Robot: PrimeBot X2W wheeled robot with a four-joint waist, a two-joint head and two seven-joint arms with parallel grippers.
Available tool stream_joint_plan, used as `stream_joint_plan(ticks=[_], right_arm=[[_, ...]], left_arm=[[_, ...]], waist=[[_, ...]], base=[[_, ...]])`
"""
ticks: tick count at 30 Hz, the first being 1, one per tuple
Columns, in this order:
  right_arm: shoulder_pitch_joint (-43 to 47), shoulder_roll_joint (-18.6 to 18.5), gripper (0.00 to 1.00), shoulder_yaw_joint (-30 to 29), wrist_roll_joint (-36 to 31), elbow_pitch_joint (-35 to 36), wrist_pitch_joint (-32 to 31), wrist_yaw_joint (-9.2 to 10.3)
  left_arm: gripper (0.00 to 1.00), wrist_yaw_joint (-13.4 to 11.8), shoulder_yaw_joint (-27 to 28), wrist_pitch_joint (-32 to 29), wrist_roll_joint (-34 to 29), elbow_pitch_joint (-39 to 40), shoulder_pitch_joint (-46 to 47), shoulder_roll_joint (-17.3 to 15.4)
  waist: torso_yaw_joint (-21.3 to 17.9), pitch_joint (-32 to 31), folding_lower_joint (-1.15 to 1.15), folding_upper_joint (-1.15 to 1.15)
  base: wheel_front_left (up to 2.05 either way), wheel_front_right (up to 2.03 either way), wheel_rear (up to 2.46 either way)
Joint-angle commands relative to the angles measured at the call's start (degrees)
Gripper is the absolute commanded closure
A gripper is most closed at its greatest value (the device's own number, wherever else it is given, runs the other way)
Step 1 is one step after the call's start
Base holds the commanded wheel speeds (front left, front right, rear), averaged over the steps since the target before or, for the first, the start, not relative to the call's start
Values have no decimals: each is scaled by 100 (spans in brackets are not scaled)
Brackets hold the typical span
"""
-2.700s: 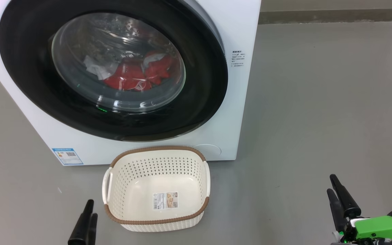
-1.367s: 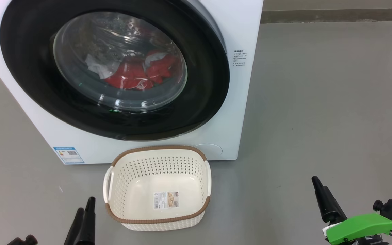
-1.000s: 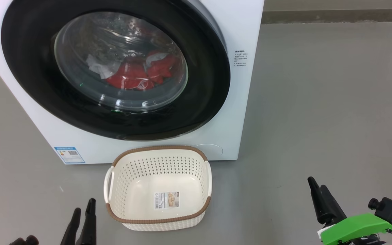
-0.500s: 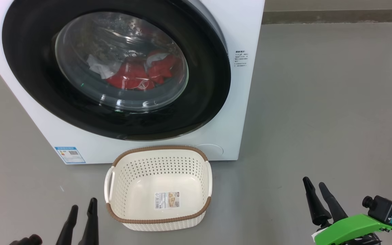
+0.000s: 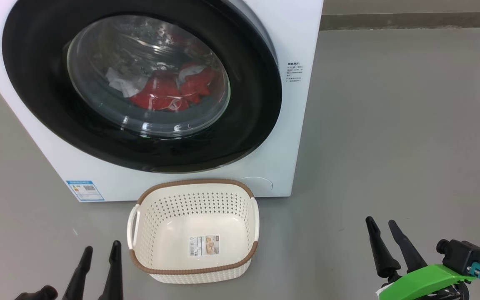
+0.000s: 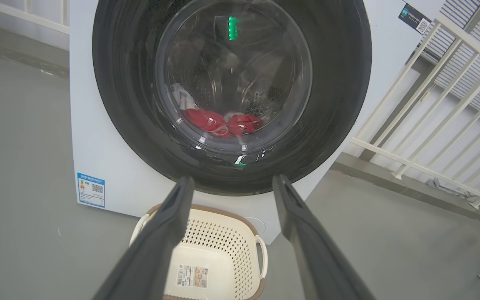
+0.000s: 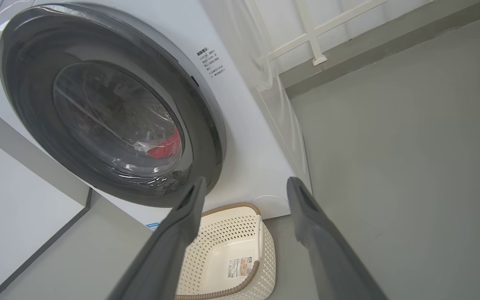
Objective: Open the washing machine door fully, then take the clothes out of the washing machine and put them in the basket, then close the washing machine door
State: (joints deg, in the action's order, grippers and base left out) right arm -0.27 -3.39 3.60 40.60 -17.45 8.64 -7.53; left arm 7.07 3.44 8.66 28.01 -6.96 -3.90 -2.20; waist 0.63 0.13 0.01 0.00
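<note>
Room: a bare grey floor [image 5: 390, 125], with a white railing [image 6: 431, 104] at one side.
Washing machine [image 5: 294, 137]: it stands on the floor in front of me.
Washing machine door [image 5: 248, 125]: it lies against the front, not yet opened.
Clothes [image 5: 165, 93]: they are inside the drum, behind the glass.
Basket [image 5: 194, 182]: it is empty and stands just before the machine.
Left gripper [image 5: 102, 246]: the fingers are spread wide with nothing between them, near the basket's left handle.
Right gripper [image 5: 380, 221]: also wide and empty, well apart from the basket.
Door handling: I judge it stiff and heavy, with a slippery ring. The glass gives no hold, so I would hook the rim edge on my right.
Clothes handling: soft and light, I think; pinch one fold.
</note>
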Motion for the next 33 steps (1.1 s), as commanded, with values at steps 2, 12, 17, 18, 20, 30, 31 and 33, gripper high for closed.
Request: stream_joint_plan(ticks=[2, 12, 17, 18, 20, 30, 31, 33], right_arm=[[-75, -97, 0, 136, -243, 180, 101, 3], [-45, -109, 0, 148, -794, 230, 269, 4], [-21, -118, 0, 131, -1071, 254, 353, 4], [-19, -119, 0, 124, -1128, 256, 370, 4], [-18, -122, 0, 118, -1244, 258, 404, 4], [23, -120, 0, 109, -1825, 287, 572, 4], [28, -120, 0, 107, -1882, 289, 589, 4], [34, -119, 0, 104, -1938, 291, 606, 4]], left_arm=[[0, 22, 119, 95, -289, 216, 9, -95], [0, 29, 99, 264, -984, 275, -42, -109], [0, 33, 100, 349, -1305, 307, -73, -113], [0, 33, 100, 366, -1366, 311, -80, -114], [0, 34, 99, 400, -1495, 323, -91, -114], [0, 39, 120, 569, -2109, 404, -136, -122], [0, 40, 120, 586, -2168, 409, -140, -125], [0, 40, 124, 603, -2219, 409, -145, -126]], waist=[[-14, 5, 0, 0], [-23, 2, 0, 0], [-26, 4, 0, 0], [-29, 5, 0, 0], [-35, 5, 0, 0], [-62, 27, 0, 0], [-61, 29, 0, 0], [-61, 30, 0, 0]], base=[[0, 0, 0], [0, 0, 0], [0, 0, 0], [0, 0, 0], [0, 0, 0], [0, 0, 0], [0, 0, 0], [0, 0, 0]])
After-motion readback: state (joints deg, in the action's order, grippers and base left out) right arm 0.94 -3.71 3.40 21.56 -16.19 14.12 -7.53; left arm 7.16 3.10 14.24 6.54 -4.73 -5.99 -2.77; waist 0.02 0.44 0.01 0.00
